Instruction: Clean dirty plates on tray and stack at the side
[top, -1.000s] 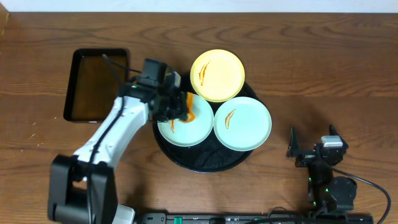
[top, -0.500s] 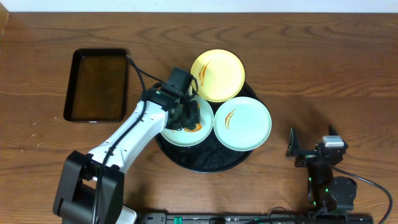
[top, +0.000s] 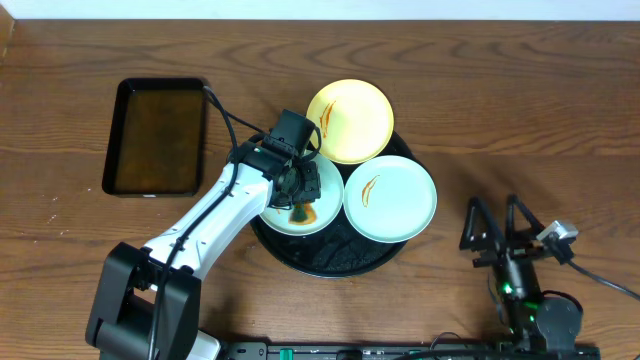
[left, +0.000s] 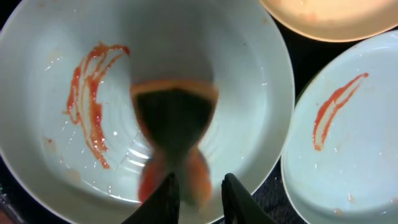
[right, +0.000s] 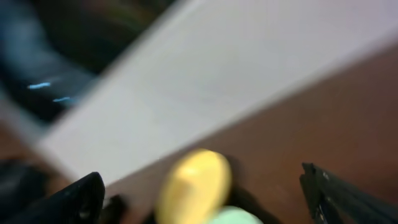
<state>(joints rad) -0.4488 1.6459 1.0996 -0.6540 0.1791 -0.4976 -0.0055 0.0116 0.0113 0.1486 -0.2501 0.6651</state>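
Across the brown wooden tabletop (top: 500, 90), the large round black tray (top: 330, 262) sits at centre, with a smaller rectangular black tray (top: 155, 135) well apart to its left. All three dirty plates lie on the round tray, crowded edge to edge. The yellow plate (top: 355, 125) is at the far side and juts past the rim. The right mint plate (top: 395, 205) overhangs the right rim, and the left mint plate (top: 275, 215) lies beneath the left arm. Each plate shows an orange-red smear.

These plates look light, stiff and glossy, so they are likely slippery where sauce or water sits. They are shallow, and the raised lip is probably the only place to pinch. The best spot would be where a plate overhangs the tray and a finger can slip under it. Plates packed this tightly may nudge a neighbour when one is lifted.

The right end effector (top: 493, 228) is moving well above the right side of the tabletop, spread wide and empty. The left end effector (left: 200, 188) hovers low over the left mint plate with its fingers a little apart. A blurred orange-and-dark wiping piece (left: 174, 118) lies at its tips. Whether that piece is gripped or lying loose on the plate, I cannot tell.
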